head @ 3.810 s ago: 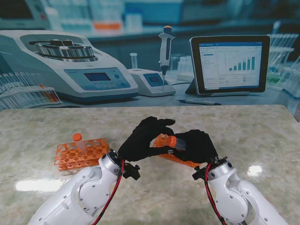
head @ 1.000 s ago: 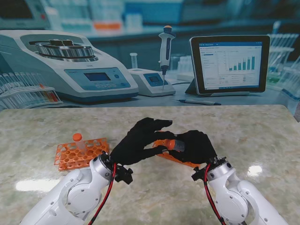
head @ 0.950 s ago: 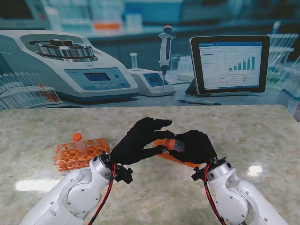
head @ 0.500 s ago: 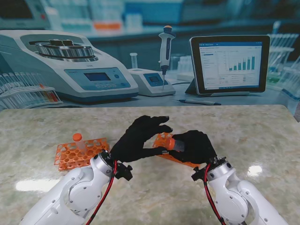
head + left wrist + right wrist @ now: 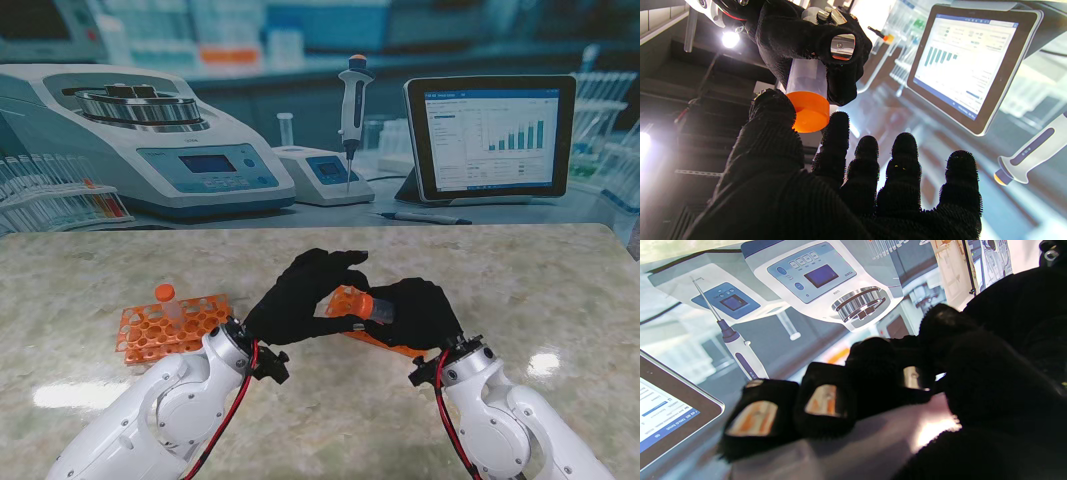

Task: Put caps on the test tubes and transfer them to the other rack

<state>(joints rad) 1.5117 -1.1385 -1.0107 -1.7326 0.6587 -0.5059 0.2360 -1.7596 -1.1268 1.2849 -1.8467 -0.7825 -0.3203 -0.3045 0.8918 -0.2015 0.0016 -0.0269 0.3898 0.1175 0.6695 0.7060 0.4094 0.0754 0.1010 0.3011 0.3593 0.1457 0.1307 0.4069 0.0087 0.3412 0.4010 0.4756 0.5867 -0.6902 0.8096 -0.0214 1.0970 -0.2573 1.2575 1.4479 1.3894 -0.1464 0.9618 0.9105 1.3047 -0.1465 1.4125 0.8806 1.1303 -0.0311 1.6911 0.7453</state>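
My right hand is shut on a clear test tube and holds it tilted above the table. The tube's orange cap points toward my left hand. In the left wrist view the left thumb and index fingertip sit open on either side of the orange cap, with the other fingers spread. The right wrist view shows my right hand's fingers curled over the tube's body. An orange rack lies under and behind both hands, mostly hidden.
A second orange rack sits on the marble table to the left, holding one upright tube with an orange cap. A printed lab backdrop stands along the table's far edge.
My left hand has rolled at the wrist and its forearm has shifted slightly right, and the orange cap now shows between its fingers. The right hand and the tube have stayed put.
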